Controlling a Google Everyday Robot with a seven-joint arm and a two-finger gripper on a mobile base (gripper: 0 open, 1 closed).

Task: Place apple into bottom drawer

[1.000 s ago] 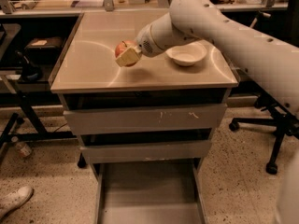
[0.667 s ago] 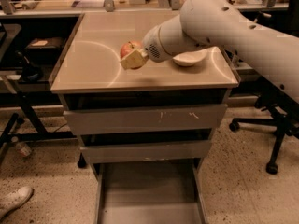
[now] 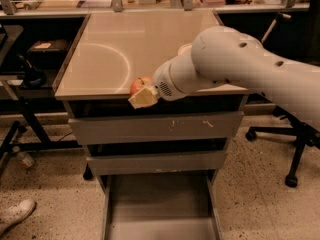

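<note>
Clamped tight on the apple (image 3: 139, 83) with the gripper (image 3: 143, 96), jaws pressing its lower side. Held just over the front edge of the cabinet top (image 3: 125, 44), high above the open bottom drawer (image 3: 160, 206).

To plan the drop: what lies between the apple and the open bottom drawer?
In the camera view, two upper drawer fronts lie between; the gripper holds the apple at the tabletop's front edge.

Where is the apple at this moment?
In the camera view, the apple is held in the hand at the front edge of the cabinet top, left of centre, above the open bottom drawer.
</note>
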